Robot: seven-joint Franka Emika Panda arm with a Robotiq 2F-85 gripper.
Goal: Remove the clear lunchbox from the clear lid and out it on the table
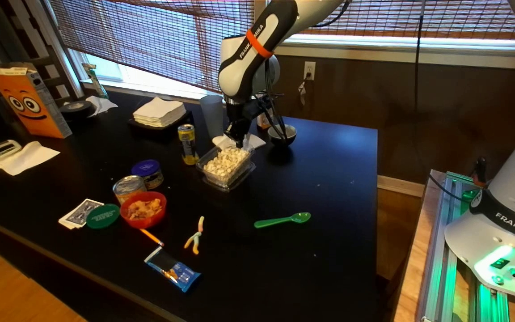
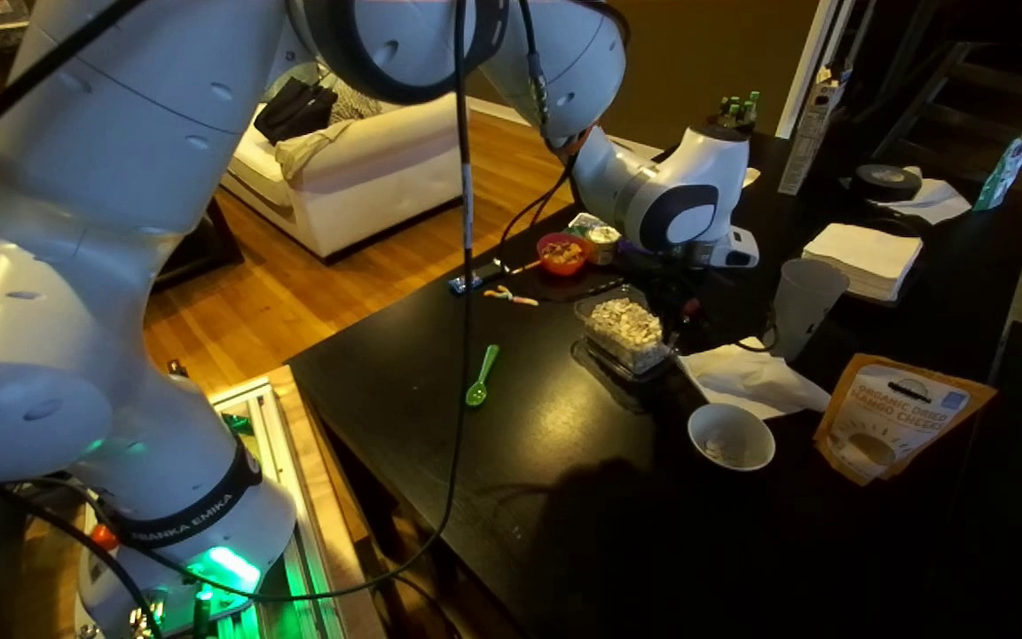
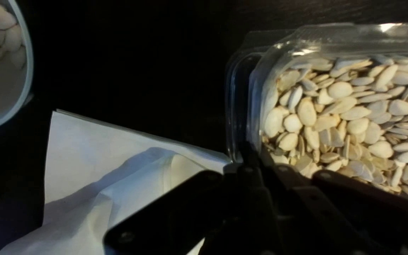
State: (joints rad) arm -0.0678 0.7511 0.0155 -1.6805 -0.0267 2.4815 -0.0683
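Clear lunchbox [image 2: 615,348] over clear lid [image 1: 240,177] — long axis roughly toward the napkin [image 2: 755,382]

The clear lunchbox [image 3: 331,44], a transparent rectangular box with rounded corners, holds flat cream-coloured seeds [image 3: 352,120] and is over the clear lid [image 3: 237,86], which lies flat on the glossy black table [image 1: 320,179], its pale rim showing past the box; whether the two touch is unclear

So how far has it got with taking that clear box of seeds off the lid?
Not done yet: the claw is at the edge of the clear lunchbox. In hand: the grip, which looks closed on the lunchbox's wall; whether it's raised at all, I can't tell. Left: getting it off the clear lid, which shows beneath, and onto the table.
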